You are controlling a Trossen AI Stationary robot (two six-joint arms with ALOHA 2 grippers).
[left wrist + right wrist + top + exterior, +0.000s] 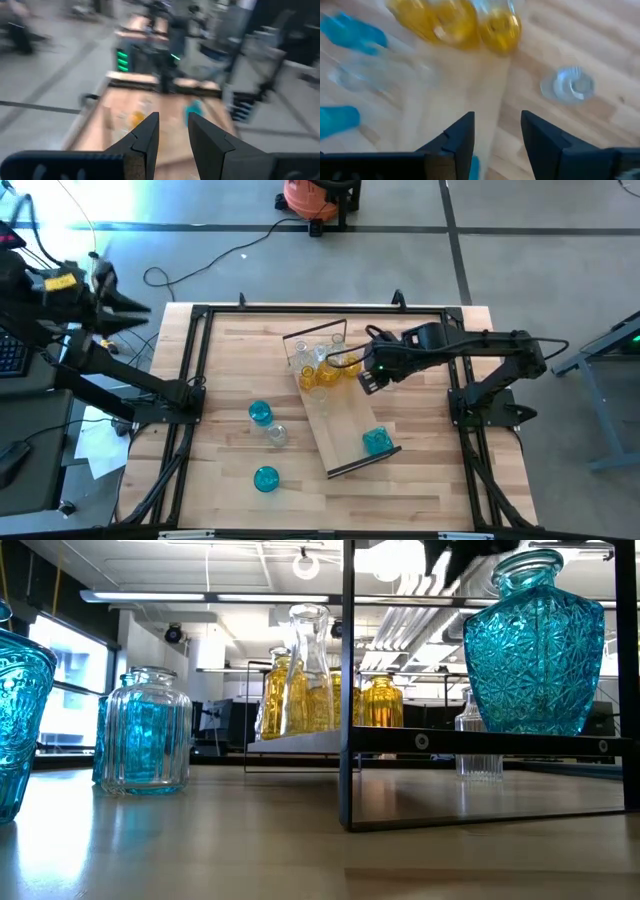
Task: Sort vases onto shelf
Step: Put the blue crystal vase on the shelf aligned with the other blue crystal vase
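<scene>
Vases are already crowding one end of the shelf [335, 415], which lies slantwise across the table [420, 480], and that crowding is your biggest risk: the amber vases [322, 373] and several clear vases [318, 352] stand packed together at the far end, with your right gripper [367, 380] hovering just beside them, its fingers [460, 137] spread apart and holding nothing. If you swing that arm sideways from here, a finger could catch an amber neck and topple the cluster like skittles. Next, watch the shelf itself; it sits raised on thin dark frames, so a nudge could slide it and shake the blue vase [375, 441] at its near end. On the tabletop, two blue vases [260, 413] and two small clear vases [277, 435] are not yet sorted, all but the clear one right of the shelf close enough together that reaching one may knock another. Your left gripper [172, 137] waits well off the table's left side, fingers slightly parted with nothing between them.
</scene>
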